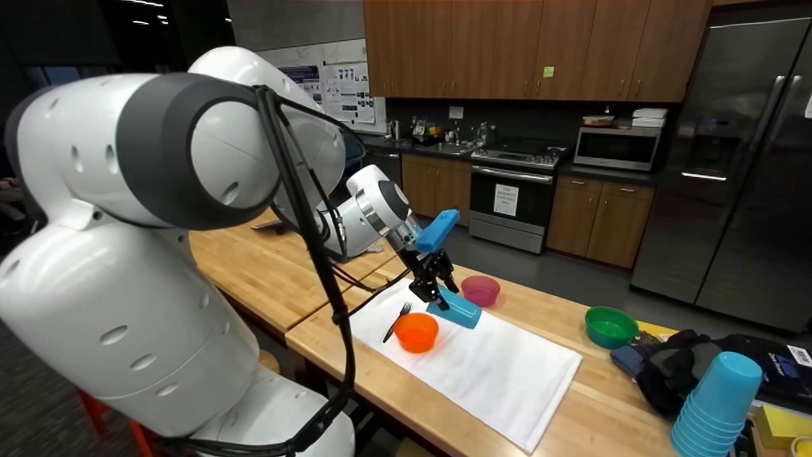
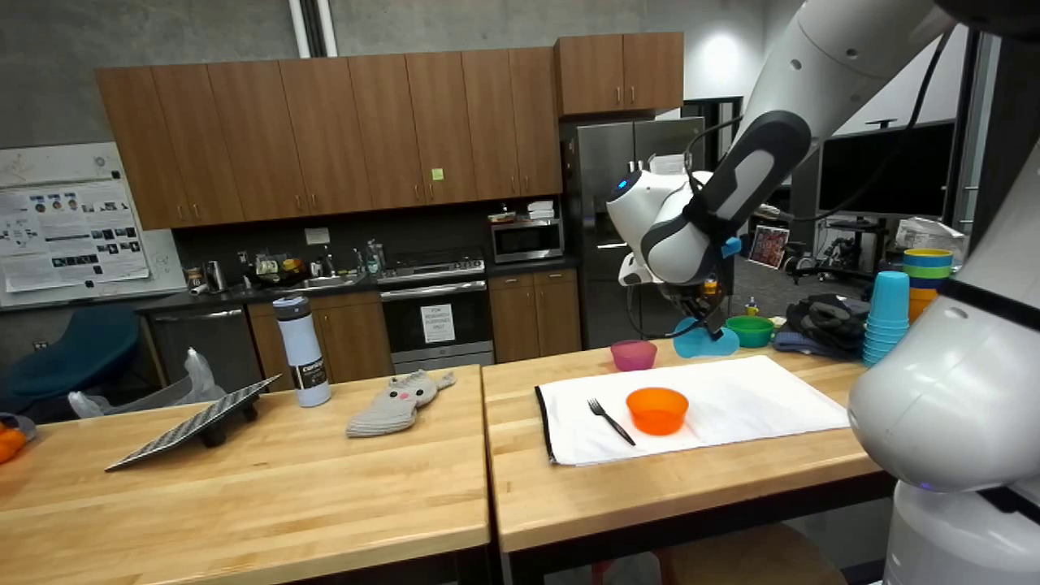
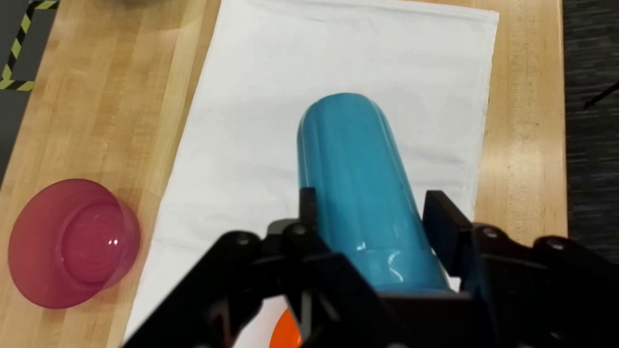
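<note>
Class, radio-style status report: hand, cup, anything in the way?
Hand closed on blue cup. Cup tilted above white cloth. Orange bowl, pink bowl close by, possible obstacles.

In an exterior view, a panel [image 2: 195,424] stood on the left table [image 2: 325,496], with a bottle [image 2: 303,357] and then an animal figure [image 2: 400,404] to its right. The right table [image 2: 585,504] bore a cloth [image 2: 756,396]; on this, a fork [image 2: 611,422] lay just left of a bowl [image 2: 656,411]. Just beyond the cloth's far edge sat a second bowl [image 2: 633,355], and to its right the gripper [image 3: 371,208] held a cup [image 3: 350,154] over the cloth. Farther right came a third bowl [image 2: 750,331], a heap of fabric [image 2: 821,322] and a stack of cups [image 2: 886,313]. Beyond the tables, a stove [image 2: 439,286] stood left of a microwave [image 2: 528,240] and a refrigerator [image 2: 605,179].
</note>
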`<state>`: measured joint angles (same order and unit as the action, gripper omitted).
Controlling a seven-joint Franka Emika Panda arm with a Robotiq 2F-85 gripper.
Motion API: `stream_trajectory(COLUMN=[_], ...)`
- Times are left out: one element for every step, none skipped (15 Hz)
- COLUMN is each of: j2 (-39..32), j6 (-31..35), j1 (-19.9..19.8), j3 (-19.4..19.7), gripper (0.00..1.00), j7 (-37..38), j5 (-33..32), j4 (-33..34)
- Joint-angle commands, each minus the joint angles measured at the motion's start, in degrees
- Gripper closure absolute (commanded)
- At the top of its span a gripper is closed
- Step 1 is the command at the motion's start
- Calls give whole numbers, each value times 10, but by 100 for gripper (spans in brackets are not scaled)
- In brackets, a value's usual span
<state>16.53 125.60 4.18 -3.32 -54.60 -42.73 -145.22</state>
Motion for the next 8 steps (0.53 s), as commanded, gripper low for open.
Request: stream_trajectory(j2=[-20, -26, -31, -39, -46, -51, -57, -63], j6=[-4, -6, -7, -16, -20, -27, -32, -41], j1=[12, 15, 16, 16, 17, 16, 16, 16], j3=[-3, -4, -4, -7, -8, -8, -8, -10], gripper=[69, 69, 69, 69, 69, 69, 69, 69], j7=[0, 0, -2, -2, -3, -9, -15, -17], j5=[-9, -9, -11, -17, -19, -24, -29, -34], j4=[17, 23, 27, 34, 40, 46, 52, 58])
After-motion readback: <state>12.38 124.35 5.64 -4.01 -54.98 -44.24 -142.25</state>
